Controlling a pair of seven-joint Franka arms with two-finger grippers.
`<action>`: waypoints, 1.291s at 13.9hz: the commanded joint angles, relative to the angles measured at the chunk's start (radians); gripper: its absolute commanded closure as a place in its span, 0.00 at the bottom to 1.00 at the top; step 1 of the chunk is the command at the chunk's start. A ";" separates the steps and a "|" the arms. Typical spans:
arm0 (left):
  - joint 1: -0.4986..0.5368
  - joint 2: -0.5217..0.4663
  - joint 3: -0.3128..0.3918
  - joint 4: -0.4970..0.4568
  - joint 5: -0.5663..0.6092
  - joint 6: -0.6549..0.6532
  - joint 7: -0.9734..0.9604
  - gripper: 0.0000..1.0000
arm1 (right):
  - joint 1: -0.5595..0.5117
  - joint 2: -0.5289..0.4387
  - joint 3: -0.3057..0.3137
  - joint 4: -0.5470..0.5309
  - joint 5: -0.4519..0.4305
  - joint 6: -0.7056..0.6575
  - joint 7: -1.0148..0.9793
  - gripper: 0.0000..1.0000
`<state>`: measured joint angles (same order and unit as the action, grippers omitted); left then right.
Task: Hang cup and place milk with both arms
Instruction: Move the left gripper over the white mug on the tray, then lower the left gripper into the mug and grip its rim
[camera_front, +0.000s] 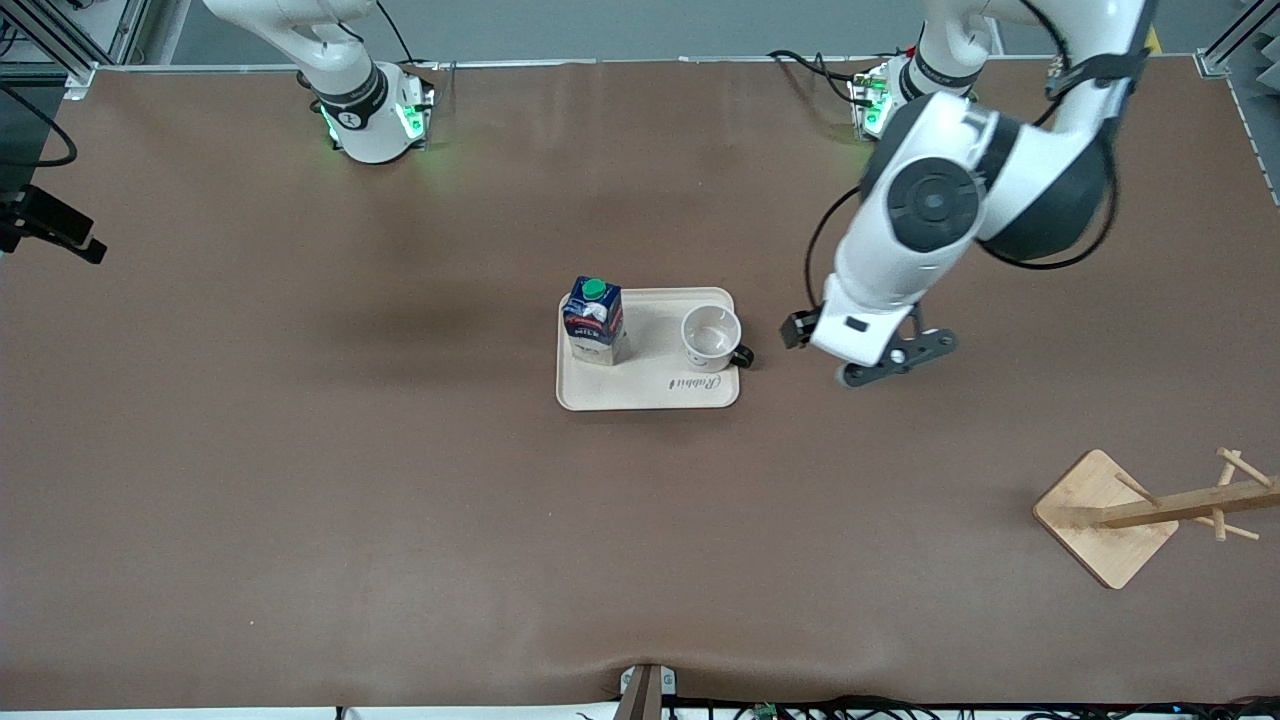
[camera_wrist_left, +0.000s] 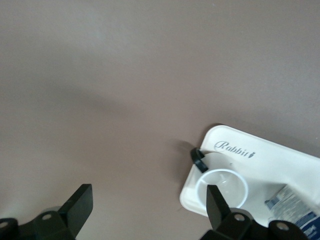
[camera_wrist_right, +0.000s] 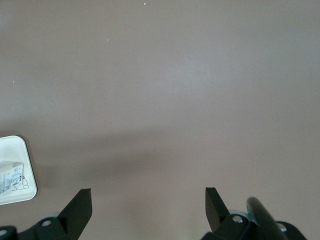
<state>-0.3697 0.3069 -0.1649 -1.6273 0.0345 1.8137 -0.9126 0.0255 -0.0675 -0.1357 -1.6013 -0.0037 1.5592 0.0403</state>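
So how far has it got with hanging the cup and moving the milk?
Nothing looks done yet. The cup and the milk both stand on the tray, and the wooden rack is bare. In hand: the left gripper, open, hangs over the table beside the cup's handle. The right gripper is open, over bare table. Both moves remain.

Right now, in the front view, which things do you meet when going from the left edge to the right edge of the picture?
Milk → cup (both on the tray) → left hand, open over the bare table → wooden rack.
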 joint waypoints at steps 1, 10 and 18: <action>-0.037 -0.005 0.005 -0.078 -0.018 0.093 -0.122 0.00 | 0.005 -0.002 0.001 0.009 -0.021 0.004 -0.013 0.00; -0.143 0.083 -0.001 -0.201 -0.036 0.304 -0.512 0.00 | 0.001 0.000 -0.001 0.007 -0.013 -0.005 -0.074 0.00; -0.187 0.123 0.001 -0.321 -0.036 0.493 -0.678 0.23 | 0.005 0.003 -0.001 0.011 -0.013 -0.005 -0.072 0.00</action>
<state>-0.5405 0.4225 -0.1695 -1.9398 0.0152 2.2831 -1.5559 0.0260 -0.0674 -0.1354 -1.6013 -0.0037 1.5610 -0.0245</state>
